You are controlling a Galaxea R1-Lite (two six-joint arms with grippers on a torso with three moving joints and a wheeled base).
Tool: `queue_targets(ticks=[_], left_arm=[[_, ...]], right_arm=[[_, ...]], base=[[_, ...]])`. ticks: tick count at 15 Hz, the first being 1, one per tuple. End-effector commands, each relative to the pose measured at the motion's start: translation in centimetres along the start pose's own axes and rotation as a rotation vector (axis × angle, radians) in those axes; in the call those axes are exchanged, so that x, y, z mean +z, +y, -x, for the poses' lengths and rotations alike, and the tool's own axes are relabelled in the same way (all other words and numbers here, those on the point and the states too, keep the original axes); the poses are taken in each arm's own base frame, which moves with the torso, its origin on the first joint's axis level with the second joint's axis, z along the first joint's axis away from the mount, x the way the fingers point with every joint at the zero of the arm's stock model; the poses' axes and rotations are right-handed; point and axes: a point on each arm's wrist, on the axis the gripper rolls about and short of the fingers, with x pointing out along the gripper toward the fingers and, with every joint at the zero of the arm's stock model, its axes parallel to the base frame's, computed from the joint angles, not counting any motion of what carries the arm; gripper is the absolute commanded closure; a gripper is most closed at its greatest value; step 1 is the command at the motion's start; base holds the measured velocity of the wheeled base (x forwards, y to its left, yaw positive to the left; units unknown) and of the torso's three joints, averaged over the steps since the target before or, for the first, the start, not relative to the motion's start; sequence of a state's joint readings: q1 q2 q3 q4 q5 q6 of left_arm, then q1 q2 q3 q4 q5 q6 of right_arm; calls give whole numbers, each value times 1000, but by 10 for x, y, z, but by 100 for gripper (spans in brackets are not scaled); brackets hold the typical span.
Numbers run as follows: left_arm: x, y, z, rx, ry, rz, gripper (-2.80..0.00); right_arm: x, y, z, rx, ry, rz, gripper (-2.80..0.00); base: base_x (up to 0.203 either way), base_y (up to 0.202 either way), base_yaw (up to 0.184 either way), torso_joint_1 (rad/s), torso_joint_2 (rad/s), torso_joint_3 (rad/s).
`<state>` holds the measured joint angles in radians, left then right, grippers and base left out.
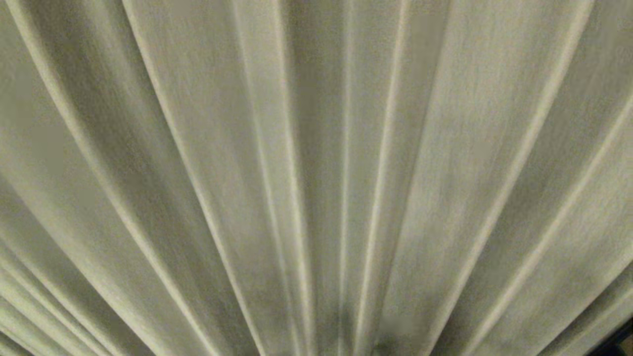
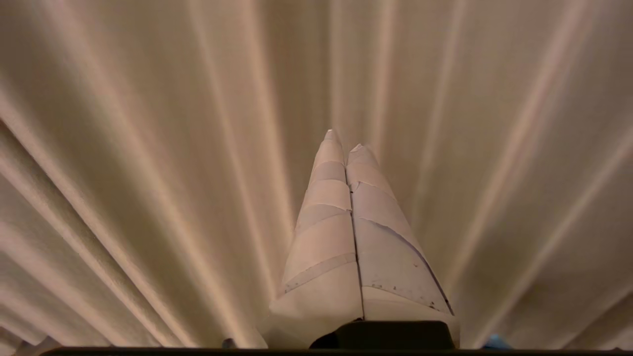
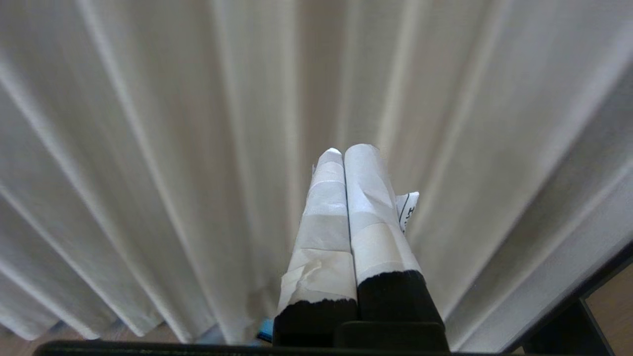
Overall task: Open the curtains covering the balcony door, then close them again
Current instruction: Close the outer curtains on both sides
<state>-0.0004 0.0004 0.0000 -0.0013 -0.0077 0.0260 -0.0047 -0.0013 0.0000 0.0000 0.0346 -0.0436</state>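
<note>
Pleated matte curtains, taped tapered left gripper, right gripper

- A strip of wooden floor is showing at one corner of the right wrist view, past the fabric's edge.
- A dark frame piece is standing beside that floor (what it belongs to cannot be told).
- A small dark patch is peeking in at the head view's lower right corner.

Curtains: one pleated expanse, filling the head view; separate panels cannot be told apart. Hands: two, the left hand and the right hand. Taped fingers: two per hand, pressed together.
</note>
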Motion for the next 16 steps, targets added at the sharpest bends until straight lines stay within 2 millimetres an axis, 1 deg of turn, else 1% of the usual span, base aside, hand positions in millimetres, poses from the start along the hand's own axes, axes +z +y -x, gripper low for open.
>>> queue_targets(ticks=[1, 5, 6, 16], left_arm=[[0, 0, 0, 0, -1, 0, 0], [0, 0, 0, 0, -1, 0, 0], [0, 0, 0, -1, -1, 0, 0], [0, 0, 0, 0, -1, 0, 0]], right_arm=[[0, 0, 0, 1, 1, 1, 0], [0, 0, 0, 0, 1, -1, 0], [0, 0, 0, 1, 1, -1, 0], [0, 0, 0, 1, 1, 1, 0]], base=[[0, 0, 0, 0, 0, 0], [0, 0, 0, 0, 0, 0], [6, 96, -6, -7, -2, 3], [0, 179, -2, 7, 2, 1]])
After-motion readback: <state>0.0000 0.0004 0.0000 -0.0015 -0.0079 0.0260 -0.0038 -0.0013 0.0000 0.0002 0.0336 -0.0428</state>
